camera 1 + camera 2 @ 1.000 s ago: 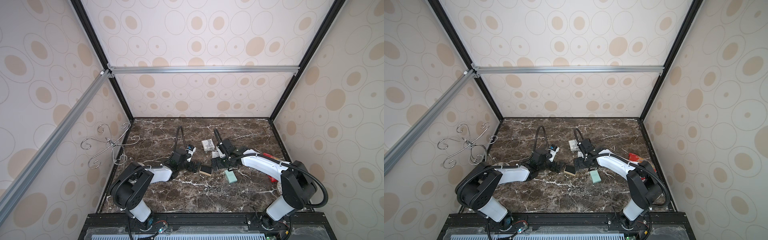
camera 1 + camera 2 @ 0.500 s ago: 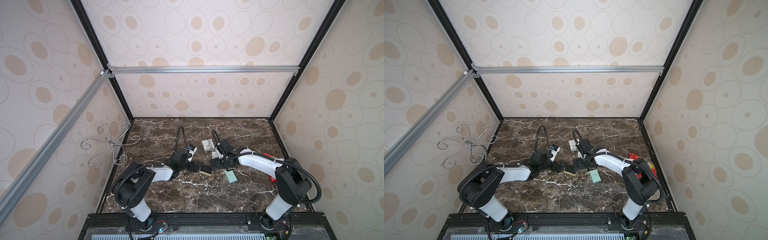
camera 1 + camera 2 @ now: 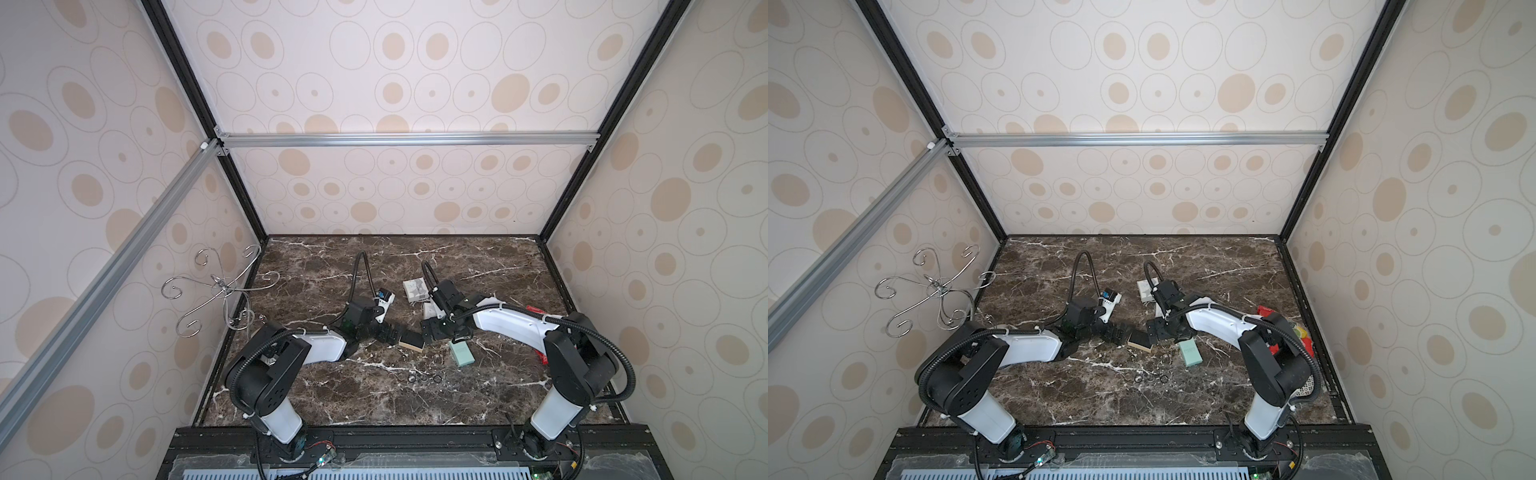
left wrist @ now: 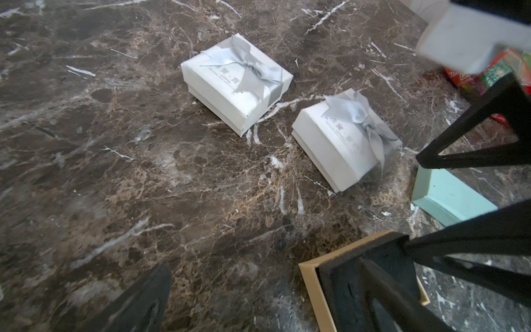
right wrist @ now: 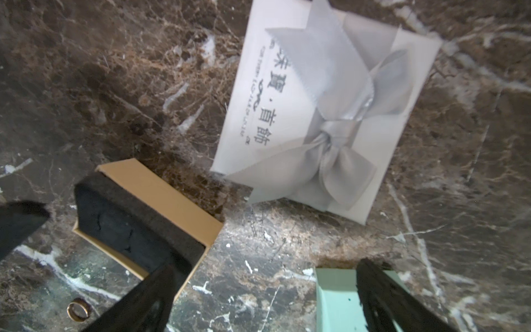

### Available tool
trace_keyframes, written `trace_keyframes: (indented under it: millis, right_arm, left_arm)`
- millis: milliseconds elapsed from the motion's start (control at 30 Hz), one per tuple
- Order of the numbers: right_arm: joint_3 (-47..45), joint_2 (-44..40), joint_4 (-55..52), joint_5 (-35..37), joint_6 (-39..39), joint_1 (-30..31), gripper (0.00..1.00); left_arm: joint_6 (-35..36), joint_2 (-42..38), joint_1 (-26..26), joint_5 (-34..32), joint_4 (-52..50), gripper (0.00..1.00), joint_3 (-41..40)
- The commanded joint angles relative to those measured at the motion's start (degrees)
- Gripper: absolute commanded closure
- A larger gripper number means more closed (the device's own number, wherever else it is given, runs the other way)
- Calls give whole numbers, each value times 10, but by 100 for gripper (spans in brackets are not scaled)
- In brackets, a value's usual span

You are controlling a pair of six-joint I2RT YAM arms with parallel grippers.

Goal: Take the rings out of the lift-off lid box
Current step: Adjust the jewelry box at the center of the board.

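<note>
Near side of the open box (image 3: 411, 341): rings (image 3: 424, 379) lie loose on the table (image 3: 332, 395) | tiny, light, stiff, slippery; I'd pinch across one band | my left gripper (image 3: 388, 332) and right gripper (image 3: 430, 330) wide, empty

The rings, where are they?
In both top views the rings lie in a row on the marble table, nearer the robot than the open tan box.

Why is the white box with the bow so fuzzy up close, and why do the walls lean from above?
Right wrist view: the white box sits close and looks soft, its print smeared. Left wrist view: the left pincer's fingers are blurred at the edge. Both top views: the wide lens tilts the walls outward; the rings are mere specks.
</note>
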Motion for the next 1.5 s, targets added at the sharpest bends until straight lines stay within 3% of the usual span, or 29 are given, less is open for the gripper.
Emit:
trace_keyframes:
  millis: [0, 1467]
  right_arm:
    - [0, 7, -6, 7, 2, 5, 0]
    - [30, 43, -8, 6, -5, 5, 0]
  left_arm:
    - [-13, 7, -4, 17, 24, 0, -5]
    - [-23, 70, -6, 28, 14, 0, 7]
